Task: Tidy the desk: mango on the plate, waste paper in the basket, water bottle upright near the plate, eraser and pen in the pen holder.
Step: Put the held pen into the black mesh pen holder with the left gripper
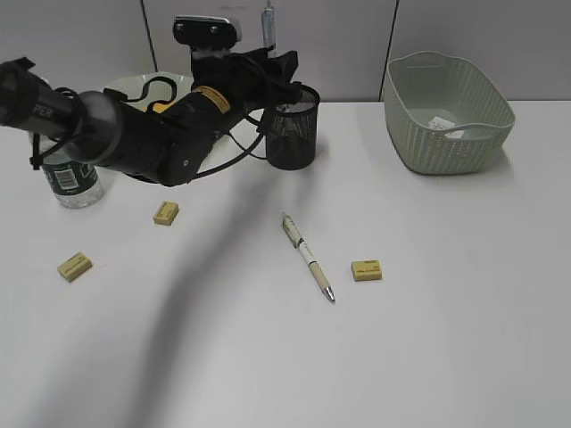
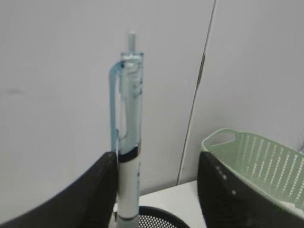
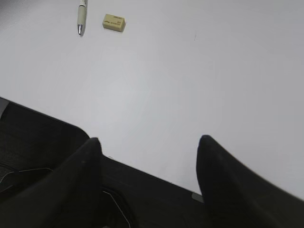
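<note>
Desk (image 1: 446, 357) first since it's the biggest thing going: plain white top with stuff scattered all over it. Left arm (image 1: 134, 134) is next in size, a chunky black thing stretched across the back left, and its gripper (image 2: 156, 190) sits right over the black mesh pen holder (image 1: 293, 134). Wrist view shows a clear blue-tinted pen (image 2: 129, 142) standing upright against the left finger (image 2: 95, 190), tip down at the holder's rim; the fingers look spread wider than the pen, so honestly I can't tell if it's actually clamped or just leaning there. Sage-green ribbed basket (image 1: 451, 116) sits at the back right, well away from everything, with the waste paper (image 1: 442, 123) already inside. Pale wavy-rimmed plate (image 1: 134, 85) is at the back left, mostly hidden behind the arm, and a bit of yellow-orange mango (image 1: 158, 107) peeks out in it. Water bottle (image 1: 73, 178) stands upright at the left edge, near the plate. Right gripper (image 3: 147, 156) hovers over the bare front of the desk, fingers apart, nothing between them. A second pen (image 1: 308, 257) lies flat mid-desk at a slant. Smallest bits: three yellow erasers on the desk, one just right of that pen's tip (image 1: 367, 270), one near the bottle (image 1: 166, 212), one at the far left (image 1: 75, 266).
</note>
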{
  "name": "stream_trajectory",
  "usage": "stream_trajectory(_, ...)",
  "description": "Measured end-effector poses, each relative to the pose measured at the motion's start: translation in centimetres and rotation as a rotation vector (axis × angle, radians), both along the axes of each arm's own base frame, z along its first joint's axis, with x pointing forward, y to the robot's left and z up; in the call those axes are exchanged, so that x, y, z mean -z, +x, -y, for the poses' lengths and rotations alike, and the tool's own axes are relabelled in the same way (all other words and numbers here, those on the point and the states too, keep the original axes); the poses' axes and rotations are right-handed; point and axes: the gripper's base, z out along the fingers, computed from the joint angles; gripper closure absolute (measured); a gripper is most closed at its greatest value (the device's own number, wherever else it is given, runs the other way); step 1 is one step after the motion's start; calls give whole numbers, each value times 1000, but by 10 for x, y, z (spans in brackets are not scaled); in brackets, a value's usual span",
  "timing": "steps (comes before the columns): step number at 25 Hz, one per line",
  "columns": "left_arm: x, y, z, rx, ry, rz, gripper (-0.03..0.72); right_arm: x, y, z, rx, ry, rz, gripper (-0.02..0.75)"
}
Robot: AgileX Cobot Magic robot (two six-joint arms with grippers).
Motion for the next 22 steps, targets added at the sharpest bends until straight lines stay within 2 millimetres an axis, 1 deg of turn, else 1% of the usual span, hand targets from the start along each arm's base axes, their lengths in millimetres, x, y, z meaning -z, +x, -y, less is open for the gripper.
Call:
stream_trajectory(2,-3,0,0,1,-12,19,261,0,0,0,0,0,-1,241)
stream_trajectory(5,-5,0,0,0,-4,8,252,0,0,0,0,-2,-5,241)
stream_trajectory(12,-3,-1,0,9,-3,-60,251,2,-2,1,1,-14,-29,241)
stream_trajectory(15,-3,-1,1,11,-6,-66,268,2,-2,1,1,-14,-29,241)
stream_trajectory(17,-3,-1,1,14,-5,-66,295,2,-2,1,1,-14,-29,241)
stream_trajectory(19,-2,-1,1,21,1,-63,353,2,-2,1,1,-14,-29,241)
stream_trajectory(20,-2,-2,2,27,5,-61,389,2,-2,1,1,-14,-29,241)
stream_trajectory(22,-2,-2,2,35,13,-56,497,2,-2,1,1,-14,-29,241)
